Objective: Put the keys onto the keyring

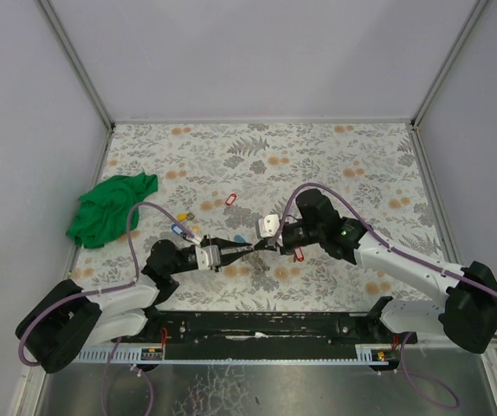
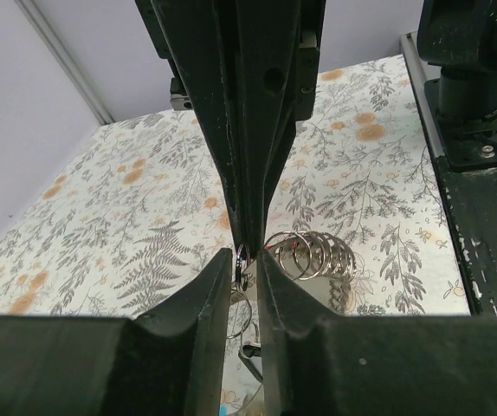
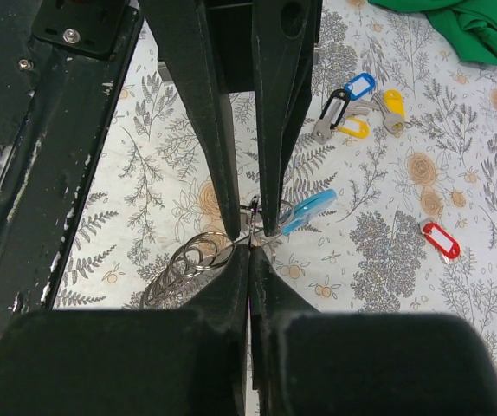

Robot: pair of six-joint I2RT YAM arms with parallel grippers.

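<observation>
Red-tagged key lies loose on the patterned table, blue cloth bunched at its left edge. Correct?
Not quite: the cloth is green, not blue, as the top external view shows. The red-tagged key does lie loose on the table, and the cloth is at its left edge.

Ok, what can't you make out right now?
Top view: where the left gripper and right gripper meet, everything is too small and covered by the grippers themselves.
Left wrist: the left gripper's fingers hide what sits between them.
Right wrist: the light-blue tag is half behind a left-gripper finger; the cloth is cut by the top edge.
</observation>
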